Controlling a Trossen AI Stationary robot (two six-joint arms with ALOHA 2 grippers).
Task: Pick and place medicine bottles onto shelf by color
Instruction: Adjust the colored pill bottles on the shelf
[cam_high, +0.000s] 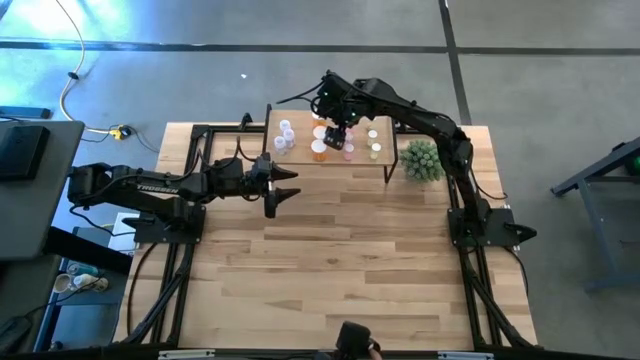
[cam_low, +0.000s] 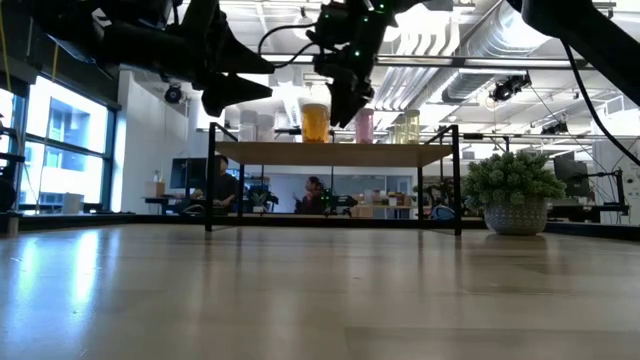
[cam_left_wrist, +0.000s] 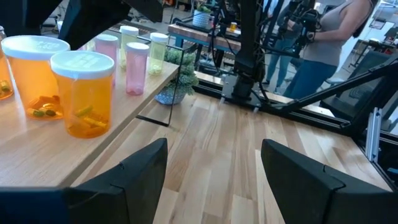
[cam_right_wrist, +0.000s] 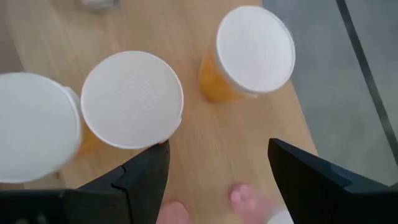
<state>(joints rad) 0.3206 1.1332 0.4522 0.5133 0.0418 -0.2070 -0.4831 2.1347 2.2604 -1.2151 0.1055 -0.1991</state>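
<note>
I see the medicine bottles (cam_high: 330, 140) all standing on the shelf (cam_high: 300, 160): clear ones at its left, orange in the middle, pink and yellow-green at the right. My right gripper (cam_high: 338, 133) hangs over the orange ones, fingers spread, holding nothing. My left gripper (cam_high: 283, 187) waits open and empty just off the shelf's near-left corner.

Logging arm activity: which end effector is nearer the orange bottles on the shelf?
Right. The right end effector hangs open directly above the orange bottles; the left end effector sits open off the shelf, over the table.
</note>
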